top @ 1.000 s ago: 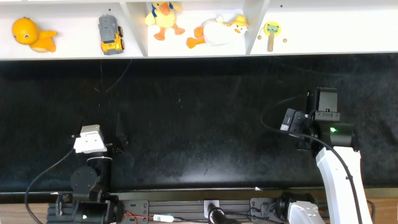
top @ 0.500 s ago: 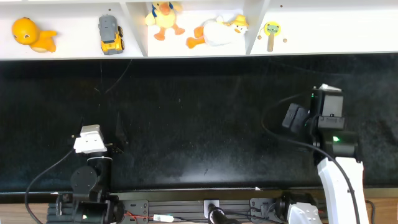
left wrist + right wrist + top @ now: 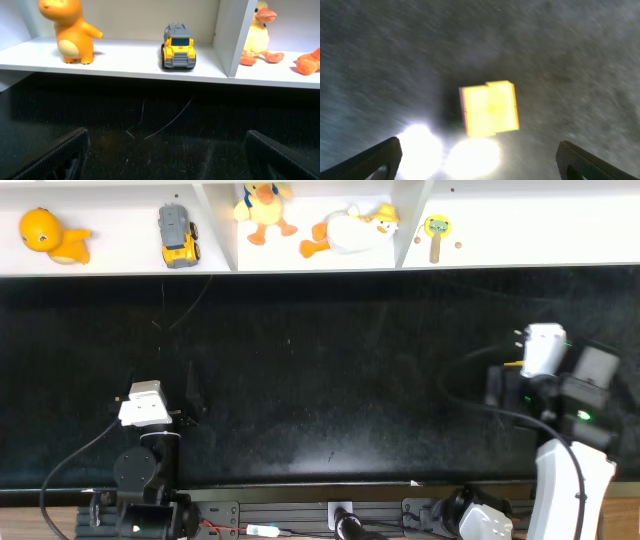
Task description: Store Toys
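A small yellow block (image 3: 490, 108) lies on the black mat, lit by glare spots beside it. My right gripper (image 3: 477, 145) hangs over it, open, with the block a little beyond the fingertips and nothing held. The right arm (image 3: 548, 375) stands at the mat's right side. My left gripper (image 3: 165, 132) is open and empty, low over the mat at the left, facing the shelf. On the white shelf (image 3: 320, 262) stand an orange figure (image 3: 50, 235), a yellow truck (image 3: 178, 235), a yellow duck plush (image 3: 265, 208), a white duck plush (image 3: 350, 230) and a small green toy (image 3: 437, 232).
White dividers (image 3: 222, 220) split the shelf into compartments along the far edge. The black mat (image 3: 320, 370) spreads wide between the two arms. A thin thread (image 3: 165, 120) lies on the mat in front of the truck (image 3: 178, 46).
The right arm has swung to the right and its wrist has turned, bringing the gripper over the yellow block. The left arm has stayed put.
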